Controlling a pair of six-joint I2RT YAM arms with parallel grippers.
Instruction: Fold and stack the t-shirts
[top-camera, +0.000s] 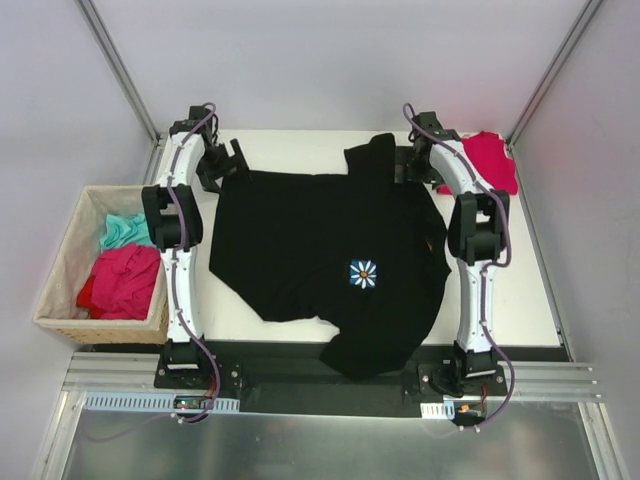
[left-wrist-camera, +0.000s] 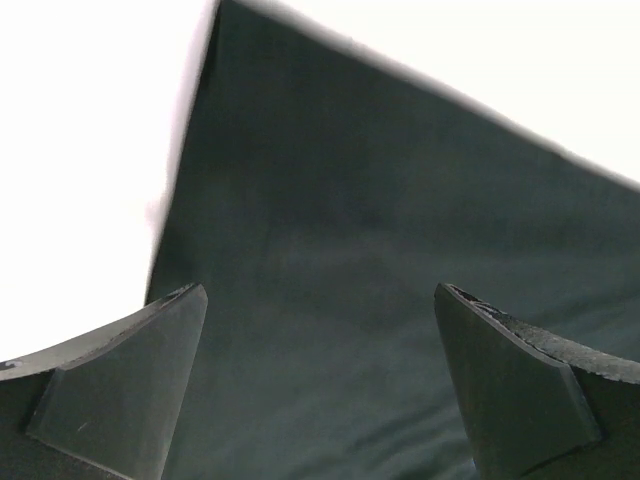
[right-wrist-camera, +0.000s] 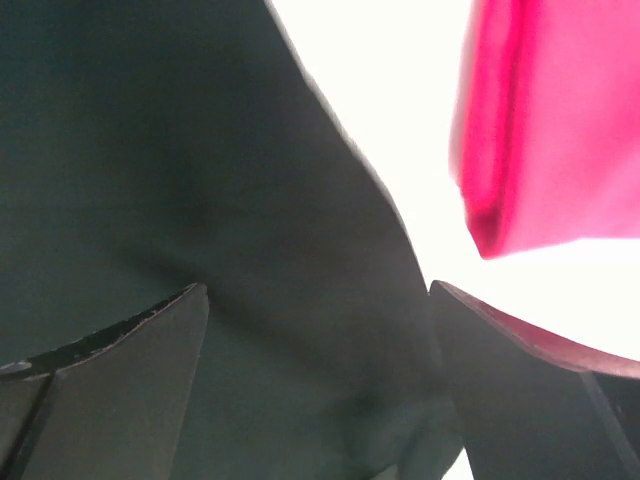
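The left gripper (top-camera: 226, 160) has its two dark fingers spread wide with nothing between them. It sits at the far left corner of the large black cotton t-shirt (top-camera: 320, 230). In the left wrist view the gripper (left-wrist-camera: 320, 290) frames that corner of the black cloth (left-wrist-camera: 380, 250) against the bright white table; whether the fingertips touch the cloth cannot be told.

The right gripper (top-camera: 408, 168) is likewise spread and holds nothing. It sits low at the shirt's far right edge. In the right wrist view the gripper (right-wrist-camera: 318, 285) has black cloth (right-wrist-camera: 150, 180) under its left finger, and the plain crimson-red t-shirt (right-wrist-camera: 560, 130) lies just beyond its right finger.

The red shirt (top-camera: 490, 160) lies folded in the table's far right corner, beside and partly behind the right arm, near the black shirt with a strip of bare table between them.

The black shirt lies across the middle of the white table (top-camera: 510, 290), mostly flat, with uneven edges. One sleeve droops over the near edge onto the dark base strip. On its near right part is a small pale, star-like emblem (top-camera: 364, 274) with an orange centre on a blue ground, too small to show more.

Left of the left arm stands a woven tan basket (top-camera: 58, 262) holding a teal cloth (top-camera: 125, 230) and a pink-red cloth (top-camera: 125, 282).
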